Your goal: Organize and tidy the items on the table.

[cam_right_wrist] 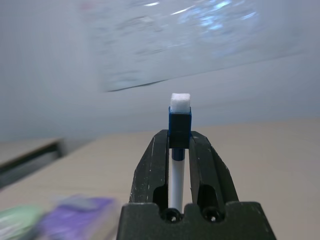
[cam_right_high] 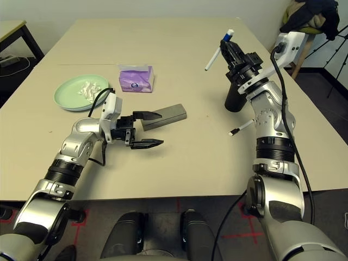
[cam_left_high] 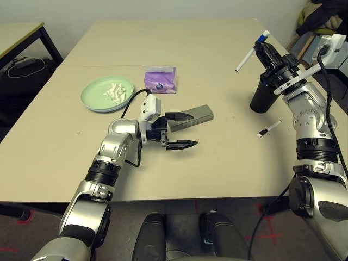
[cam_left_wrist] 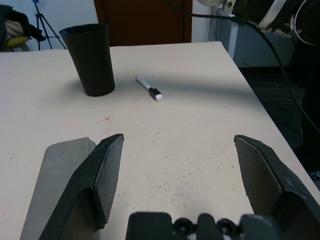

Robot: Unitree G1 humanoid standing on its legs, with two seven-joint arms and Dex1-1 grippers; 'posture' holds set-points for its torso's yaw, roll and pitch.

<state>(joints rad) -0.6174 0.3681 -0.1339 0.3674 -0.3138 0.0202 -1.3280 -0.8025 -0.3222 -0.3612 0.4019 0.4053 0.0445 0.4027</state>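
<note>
My left gripper (cam_left_high: 191,129) hovers open low over the middle of the table (cam_left_high: 217,163). Its upper finger is above the near end of the grey glasses case (cam_left_high: 197,114), which also sits beside one finger (cam_left_wrist: 100,175) in the left wrist view. My right gripper (cam_left_high: 265,44) is raised at the right, shut on a white pen with a blue cap (cam_left_high: 250,54), above the black cup (cam_left_high: 262,98). A second pen (cam_left_high: 269,129) lies on the table just in front of the cup. A green plate (cam_left_high: 92,98) holds crumpled tissue (cam_left_high: 115,91). The purple tissue pack (cam_left_high: 160,80) stands beside it.
A black-legged side desk (cam_left_high: 19,32) stands at the back left, with cables on the floor under it. At the back right, past the table's corner, there is dark clothing (cam_left_high: 326,13) on a chair. My right arm's cable (cam_left_high: 329,109) hangs along the forearm.
</note>
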